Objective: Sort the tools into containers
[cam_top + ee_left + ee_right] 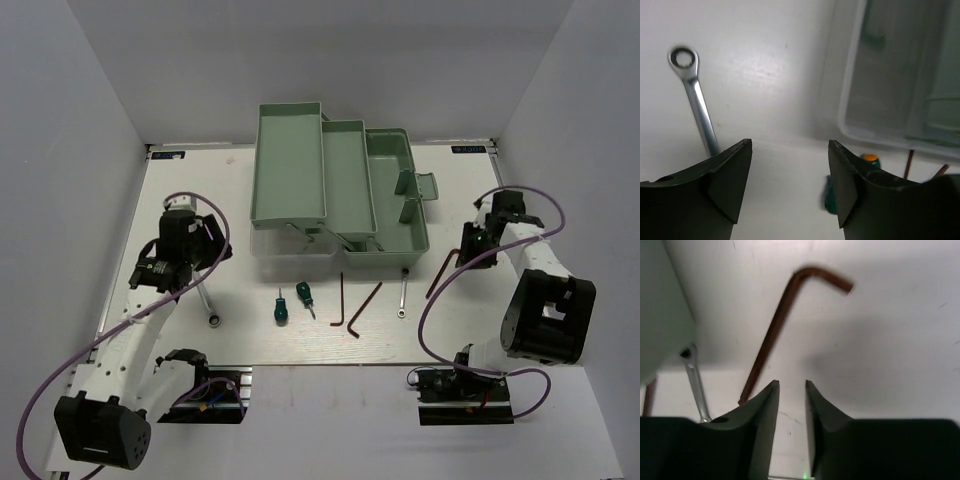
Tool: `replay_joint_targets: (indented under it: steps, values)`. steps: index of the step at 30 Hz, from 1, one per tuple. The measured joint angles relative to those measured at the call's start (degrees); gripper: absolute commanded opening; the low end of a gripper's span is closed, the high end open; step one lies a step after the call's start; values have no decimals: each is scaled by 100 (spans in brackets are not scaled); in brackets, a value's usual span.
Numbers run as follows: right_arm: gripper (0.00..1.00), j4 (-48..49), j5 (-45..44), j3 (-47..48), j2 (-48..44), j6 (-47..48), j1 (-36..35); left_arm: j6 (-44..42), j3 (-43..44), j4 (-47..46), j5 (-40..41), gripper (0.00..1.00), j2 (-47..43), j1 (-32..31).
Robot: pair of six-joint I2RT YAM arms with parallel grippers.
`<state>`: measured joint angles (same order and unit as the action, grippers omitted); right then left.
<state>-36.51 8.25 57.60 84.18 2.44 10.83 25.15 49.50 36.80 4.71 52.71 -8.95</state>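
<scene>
Left pincer (789, 150) hides part of the wrench (692, 95).

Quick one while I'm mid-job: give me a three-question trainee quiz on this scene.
1. True or false: both green-handled screwdrivers lie on the table.
2. Which tool lies closest to the right end effector? A. screwdriver B. hex key C. wrench
3. Fill in: ___ silver wrenches are on the table.
Key: 1 true; 2 B; 3 two.
</scene>
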Motion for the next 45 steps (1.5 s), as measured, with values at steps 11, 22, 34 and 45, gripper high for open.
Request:
replay_joint_targets:
  steps: [11,22,34,45]
  values:
    - [49,-20,-271,-662,125,-505,-581,208,-1355,-260,-804,77,-415,-26]
    - [47,101,-1174,33,1309,-1226,-1198,286,-1357,-422,-911,78,-590,-66]
    - [0,109,-1858,11,1290,-1508,-1298,487,-2000,-1169,-1834,44,-120,-114]
    - [0,-398,-850,-127,120,-796,-1154,-267,-1375,-2470,-4017,56,660,-1102]
